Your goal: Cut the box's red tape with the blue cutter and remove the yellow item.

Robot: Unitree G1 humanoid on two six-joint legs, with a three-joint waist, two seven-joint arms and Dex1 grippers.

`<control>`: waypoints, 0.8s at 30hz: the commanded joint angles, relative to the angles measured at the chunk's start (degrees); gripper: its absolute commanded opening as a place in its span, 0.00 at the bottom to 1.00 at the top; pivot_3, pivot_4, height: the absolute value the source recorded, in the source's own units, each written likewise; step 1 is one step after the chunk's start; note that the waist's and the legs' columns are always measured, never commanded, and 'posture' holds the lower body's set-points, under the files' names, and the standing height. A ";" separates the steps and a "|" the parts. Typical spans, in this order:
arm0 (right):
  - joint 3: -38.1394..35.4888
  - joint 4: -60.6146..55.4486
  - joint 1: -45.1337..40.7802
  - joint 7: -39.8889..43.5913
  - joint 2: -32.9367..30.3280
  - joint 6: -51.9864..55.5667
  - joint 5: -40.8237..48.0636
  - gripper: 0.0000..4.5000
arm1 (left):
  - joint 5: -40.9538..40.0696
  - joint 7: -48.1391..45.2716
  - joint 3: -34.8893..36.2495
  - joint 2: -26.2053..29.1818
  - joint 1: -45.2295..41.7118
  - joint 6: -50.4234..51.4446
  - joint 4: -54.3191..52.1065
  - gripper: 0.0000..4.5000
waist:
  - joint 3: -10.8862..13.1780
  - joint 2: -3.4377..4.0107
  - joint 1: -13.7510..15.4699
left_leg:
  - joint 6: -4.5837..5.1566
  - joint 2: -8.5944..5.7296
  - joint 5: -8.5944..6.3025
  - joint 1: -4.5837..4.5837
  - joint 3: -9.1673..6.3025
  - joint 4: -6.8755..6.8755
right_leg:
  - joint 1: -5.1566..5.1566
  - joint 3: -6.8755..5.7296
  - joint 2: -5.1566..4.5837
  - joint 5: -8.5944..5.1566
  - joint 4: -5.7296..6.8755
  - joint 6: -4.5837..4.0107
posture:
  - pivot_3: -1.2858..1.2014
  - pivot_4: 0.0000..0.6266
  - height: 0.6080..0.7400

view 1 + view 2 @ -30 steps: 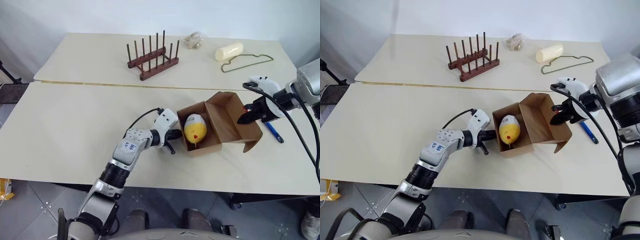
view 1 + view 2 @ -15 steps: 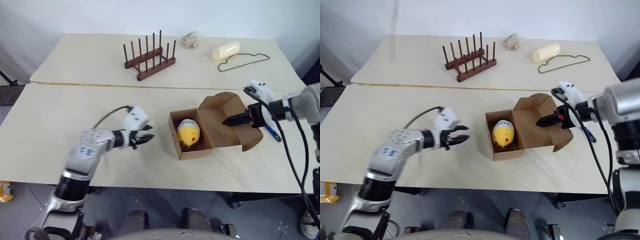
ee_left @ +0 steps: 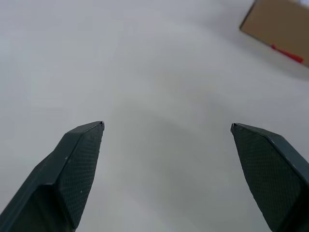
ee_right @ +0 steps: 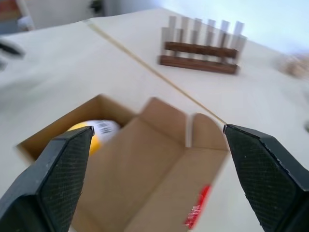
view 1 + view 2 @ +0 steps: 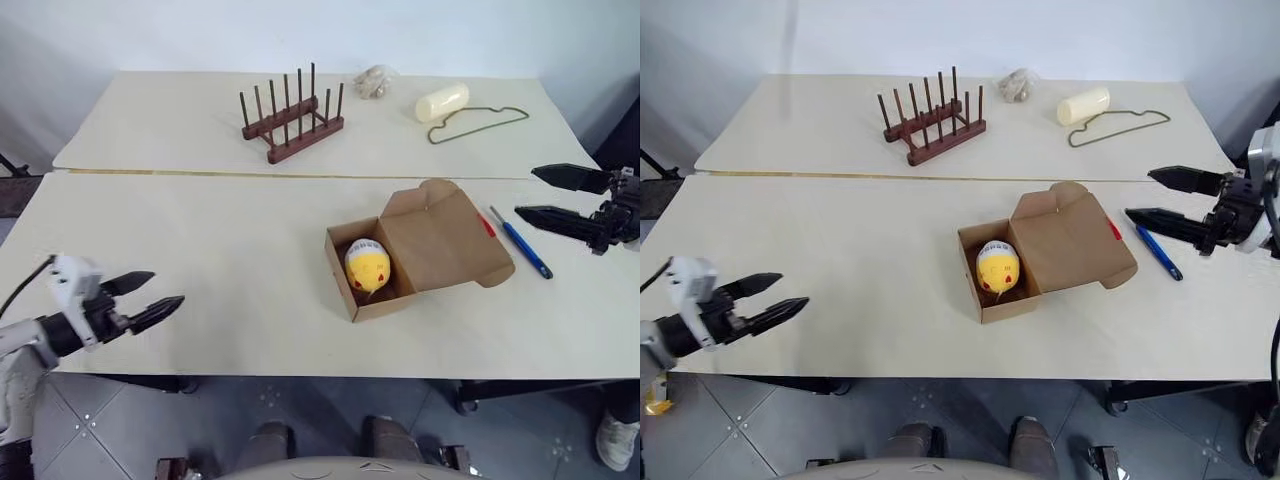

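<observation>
Small brown cardboard box lying open mid-tabletop, round yellow toy inside, slim blue cutter just right; both grippers, left and right, spread-fingered and empty, so 1 should descend vertically, clearing the walls.

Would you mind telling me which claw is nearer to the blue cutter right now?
The right. The right claw hangs open just beyond the cutter, at the table's right edge. The left claw is open at the far left edge, across the box from it.
</observation>
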 commanded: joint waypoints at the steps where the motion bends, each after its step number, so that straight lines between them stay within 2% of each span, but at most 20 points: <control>1: -6.25 -8.08 7.27 3.75 -1.59 -5.57 0.67 1.00 | -2.27 -2.72 5.35 2.83 2.66 -2.40 4.07 0.99 | 0.03 -0.05 0.33 | 0.01 0.00 -0.02 0.12 -0.04 -0.09 | 0.16 -0.03 0.00 -0.01 -0.06 -0.02 | 0.52 0.24 1.00; 2: -7.92 -10.01 9.82 3.86 -1.98 -5.20 1.17 1.00 | -2.70 -2.72 5.15 3.48 2.31 -2.22 4.53 0.99 | 0.03 -0.04 0.42 | 0.05 -0.01 -0.05 0.33 -0.03 -0.18 | 0.38 -0.03 -0.01 -0.01 -0.15 -0.02 | 0.52 0.24 1.00; 6: -13.92 -15.94 17.88 2.08 -1.65 -2.94 2.60 1.00 | -6.65 -3.59 -3.01 7.09 -4.37 5.15 0.04 0.99 | 0.05 -0.08 1.69 | 0.10 -0.03 -0.09 0.51 -0.01 -0.14 | 0.57 -0.02 -0.06 0.01 -0.20 -0.06 | 0.52 0.24 1.00; 10: -15.76 -20.53 22.41 -0.67 0.96 -2.56 4.02 1.00 | -4.92 -5.55 -23.14 7.85 -26.97 10.71 -1.54 0.99 | 0.08 -0.21 2.50 | 0.01 -0.04 -0.02 0.54 -0.21 -0.07 | 0.69 -0.14 -0.04 0.08 -0.10 -0.15 | 0.52 0.24 1.00; 13: -14.66 -22.90 23.26 -3.17 3.14 -2.52 5.27 1.00 | -0.68 -10.32 -41.59 0.06 -51.20 14.81 3.50 0.99 | 0.07 -0.30 2.29 | -0.02 -0.04 0.01 0.51 -0.18 0.04 | 0.66 -0.17 0.01 0.16 0.00 -0.19 | 0.52 0.24 1.00; 15: -14.04 -23.75 23.50 -4.19 3.90 -2.28 5.98 1.00 | 2.21 -12.49 -48.97 -4.00 -60.91 15.14 7.80 0.99 | 0.09 -0.34 2.37 | 0.02 -0.09 -0.01 0.42 -0.12 0.23 | 0.64 -0.19 0.02 0.17 0.04 -0.16 | 0.52 0.24 1.00; 20: -13.45 -27.22 27.38 -5.17 5.34 -1.99 7.56 1.00 | 10.62 -17.08 -62.31 -14.49 -74.91 9.11 20.46 0.99 | 0.11 -0.25 0.56 | 0.14 -0.04 -0.09 0.64 0.34 -0.33 | 0.45 -0.17 -0.02 0.19 -0.29 -0.11 | 0.52 0.24 1.00; 24: -14.06 -28.47 30.75 -6.05 6.24 -2.81 7.19 1.00 | 16.93 -20.12 -68.41 -19.33 -78.34 1.97 27.64 0.99 | 0.16 -0.27 0.43 | 0.13 -0.01 -0.05 0.62 0.38 -0.51 | 0.38 -0.18 0.01 0.19 -0.43 -0.11 | 0.52 0.24 1.00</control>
